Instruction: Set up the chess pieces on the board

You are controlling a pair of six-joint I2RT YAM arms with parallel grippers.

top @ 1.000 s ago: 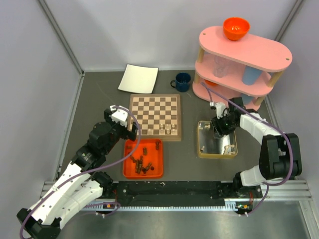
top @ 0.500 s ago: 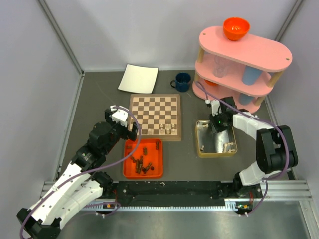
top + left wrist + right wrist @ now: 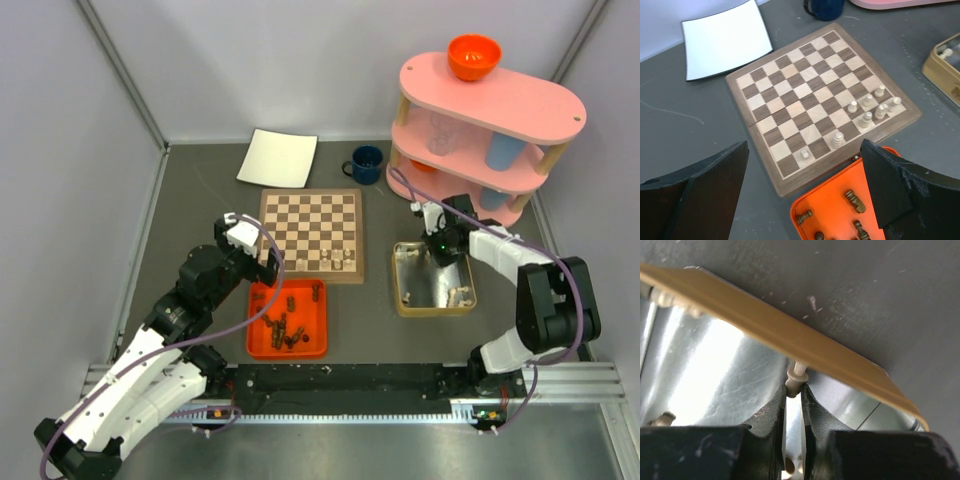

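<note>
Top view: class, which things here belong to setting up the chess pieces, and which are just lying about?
Job: board, pale pieces on it, dark pieces in the orange tray, gold tin, right claw gripping a pale piece.
Lying about: white sheet, blue mug, pink shelf, orange bowl.

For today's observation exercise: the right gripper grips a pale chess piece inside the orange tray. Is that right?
Not the orange tray: the right gripper grips the pale piece inside the gold metal tin, as the top external view shows.
</note>
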